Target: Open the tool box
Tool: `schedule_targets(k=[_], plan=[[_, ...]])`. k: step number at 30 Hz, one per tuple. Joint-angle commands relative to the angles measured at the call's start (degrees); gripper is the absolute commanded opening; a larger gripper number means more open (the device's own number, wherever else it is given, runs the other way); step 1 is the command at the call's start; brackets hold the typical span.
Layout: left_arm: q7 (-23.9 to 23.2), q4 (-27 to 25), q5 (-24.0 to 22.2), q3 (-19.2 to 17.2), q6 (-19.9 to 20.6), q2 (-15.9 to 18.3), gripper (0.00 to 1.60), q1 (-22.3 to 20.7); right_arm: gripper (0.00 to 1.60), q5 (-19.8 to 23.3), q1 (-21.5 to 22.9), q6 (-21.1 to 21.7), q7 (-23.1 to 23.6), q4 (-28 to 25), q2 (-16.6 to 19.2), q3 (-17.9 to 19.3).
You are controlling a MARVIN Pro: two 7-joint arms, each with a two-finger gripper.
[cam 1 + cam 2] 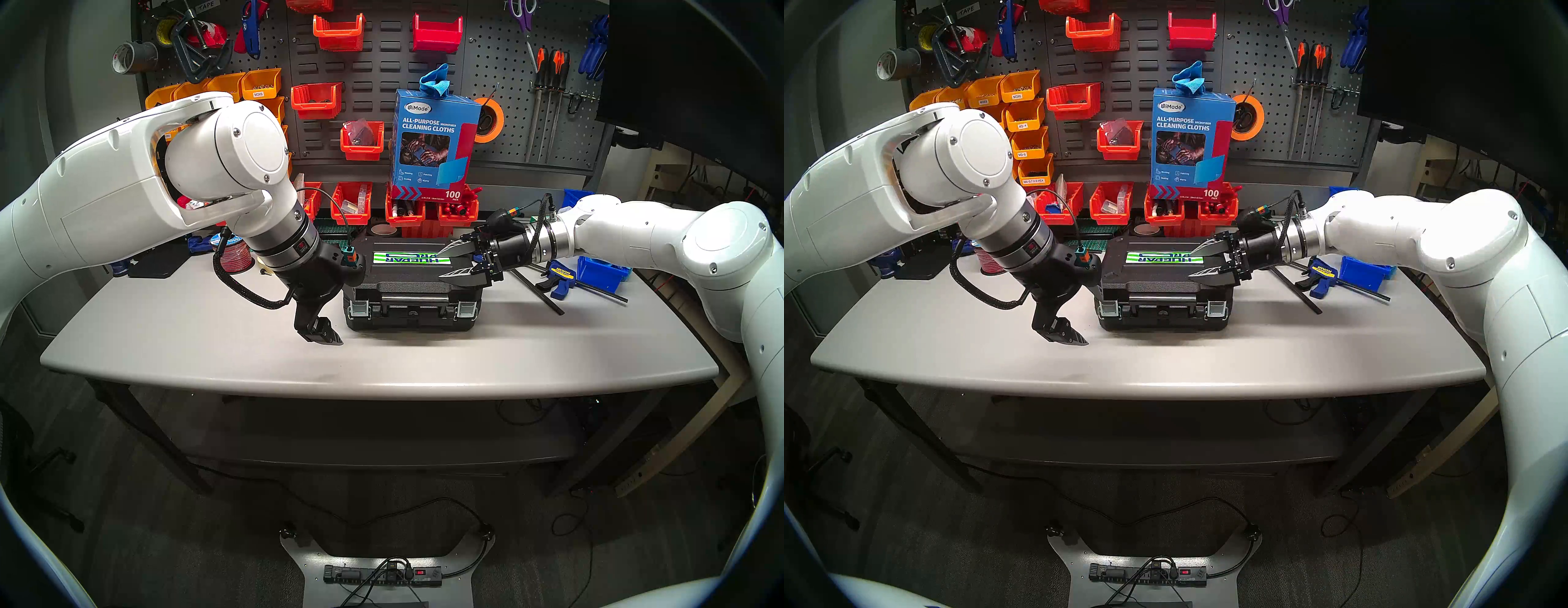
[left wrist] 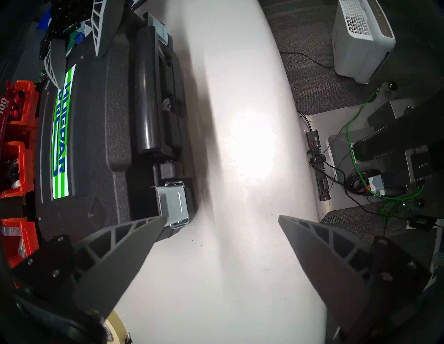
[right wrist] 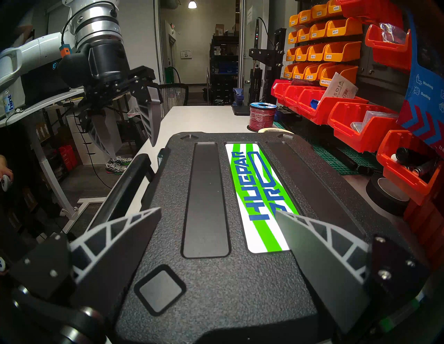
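Note:
The black tool box (image 1: 411, 293) lies flat in the middle of the grey table (image 1: 212, 339), lid down, its striped label (image 1: 409, 258) on top. Its handle (image 1: 413, 298) and two silver latches (image 1: 358, 309) (image 1: 466, 309) face me, both flat against the front. My left gripper (image 2: 222, 216) is open and points down just off the box's front left corner. One of its fingertips (image 2: 158, 222) is right beside the left latch (image 2: 174, 204). My right gripper (image 1: 439, 264) hovers open and empty just above the right end of the lid (image 3: 211, 276), reaching in from the right.
A blue bar clamp (image 1: 560, 280) and a blue bin (image 1: 602, 271) lie right of the box. Red bins (image 1: 403, 208) and a cleaning-cloth carton (image 1: 432, 148) stand close behind it. A red wire spool (image 1: 235, 257) sits back left. Bare tabletop runs in front of the box.

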Motion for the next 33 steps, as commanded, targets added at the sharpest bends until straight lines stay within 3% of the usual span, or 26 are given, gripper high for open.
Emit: schedule_targets(k=[1,33], plan=[[-5.2,1.3,-0.4,0.4,0.1,-2.1,1.6,-3.1,1.6,-1.2,-1.1,0.1,0.5,-0.1,0.0,-1.2],[0.9,1.7,0.6,5.6,2.2,-4.9,1.6,-5.2,1.6,-0.4,-1.0,-0.1,0.5,-0.1,-0.2,-1.9]])
